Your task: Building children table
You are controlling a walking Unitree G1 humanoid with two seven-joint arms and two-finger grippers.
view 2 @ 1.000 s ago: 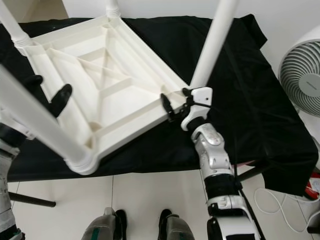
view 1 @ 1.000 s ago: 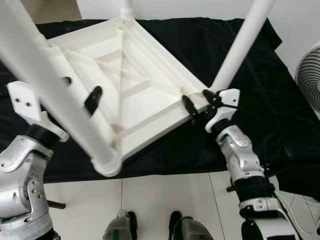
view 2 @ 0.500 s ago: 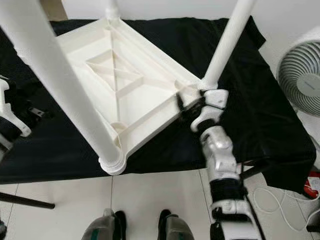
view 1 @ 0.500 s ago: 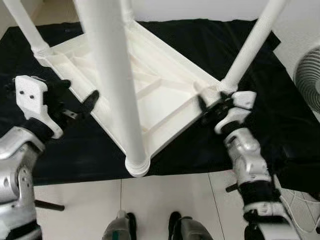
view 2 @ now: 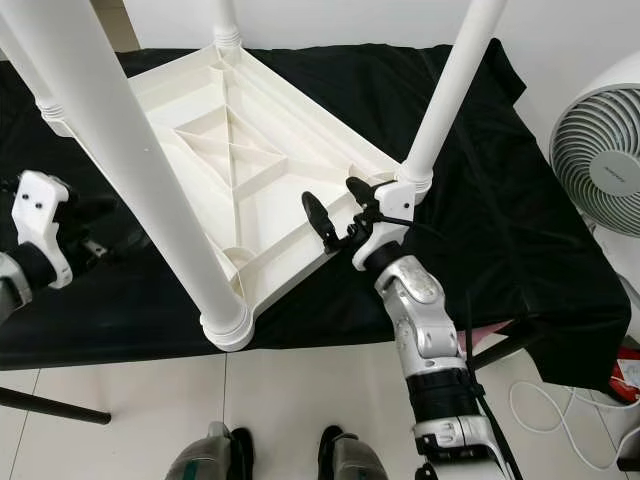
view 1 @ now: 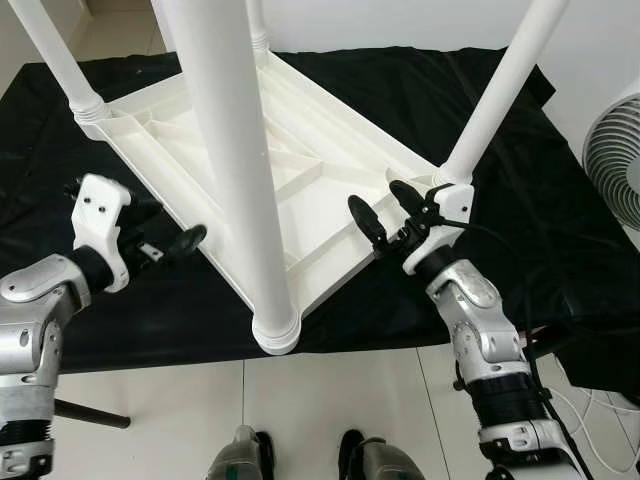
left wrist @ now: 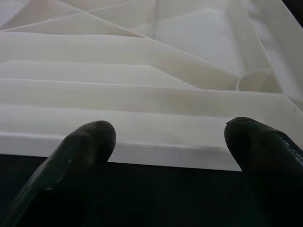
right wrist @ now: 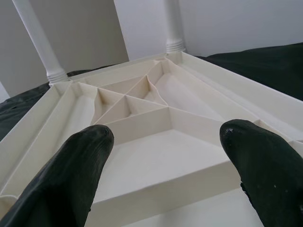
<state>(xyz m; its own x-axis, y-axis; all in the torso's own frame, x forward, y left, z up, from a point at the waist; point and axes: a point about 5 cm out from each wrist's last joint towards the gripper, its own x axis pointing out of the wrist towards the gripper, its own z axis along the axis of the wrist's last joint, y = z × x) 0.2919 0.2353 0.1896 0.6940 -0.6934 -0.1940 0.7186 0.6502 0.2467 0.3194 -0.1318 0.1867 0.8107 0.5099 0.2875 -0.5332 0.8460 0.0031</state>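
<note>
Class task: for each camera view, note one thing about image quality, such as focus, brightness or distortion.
Left eye view: the nearest table leg looms oversized, stretched by perspective. Right eye view: evenly lit, the black cloth showing few folds. Left wrist view: soft focus, the fingertips blurred and dark. Right wrist view: the tabletop underside clearer than the fingertips.

Surface (view 2: 520,250) draped in black cloth (view 1: 560,230), cloth wrinkled, hanging over near edge. White plastic children table (view 1: 300,165) lies upside down directly on cloth, ribbed underside up, legs pointing upward. Near corner overhangs surface edge above tiled floor (view 2: 300,400).
</note>
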